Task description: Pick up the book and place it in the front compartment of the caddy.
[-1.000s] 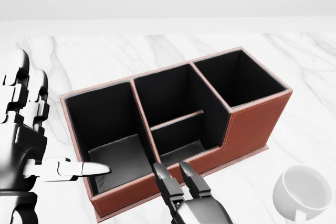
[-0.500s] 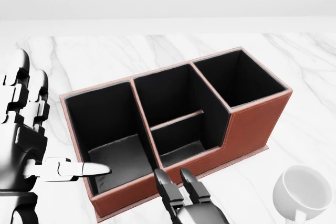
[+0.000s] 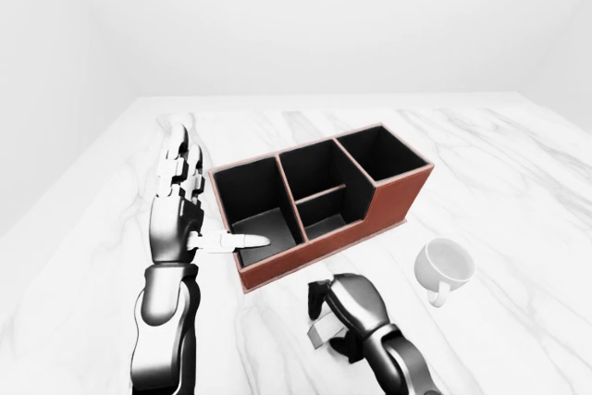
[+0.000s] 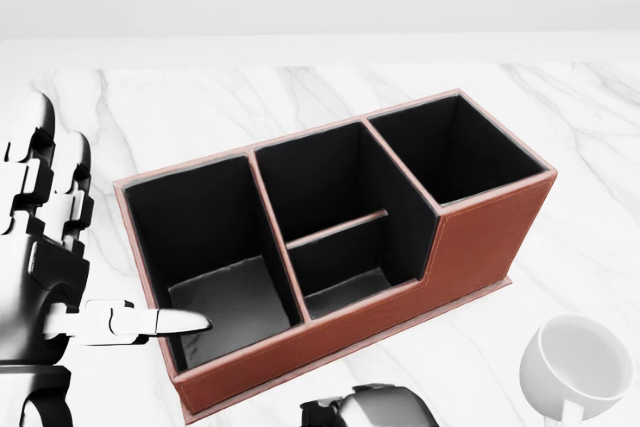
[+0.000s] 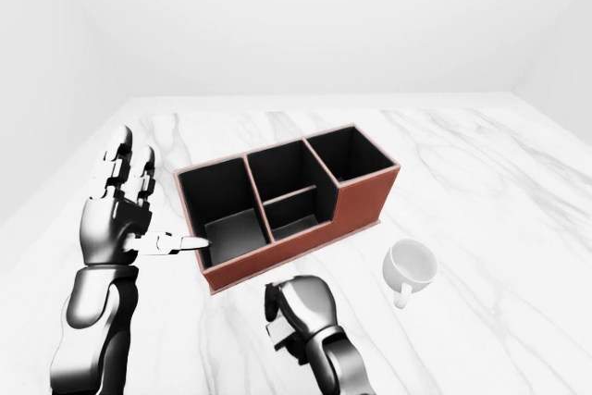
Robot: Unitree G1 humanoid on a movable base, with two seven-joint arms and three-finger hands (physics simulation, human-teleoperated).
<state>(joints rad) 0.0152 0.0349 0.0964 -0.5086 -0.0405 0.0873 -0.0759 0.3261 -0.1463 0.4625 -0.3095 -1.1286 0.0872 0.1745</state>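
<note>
Nearest, at the bottom of the left-eye view: right hand, fingers curled down over a small light grey flat object, apparently the book, lying on the marble table just below the caddy; whether the fingers truly clamp it cannot be told. Only the knuckles visible at the bottom edge of the head view.

To the right of that hand: white mug, standing upright, mouth up, apart from the caddy.

At the left of the views: left hand, raised, fingers upright and close together, thumb pointing sideways to the caddy's left wall; nothing held.

Farther up: red-brown caddy with black lining, set at an angle. Left compartment, divided middle compartment and taller right compartment all without contents. Book outside every compartment.
</note>
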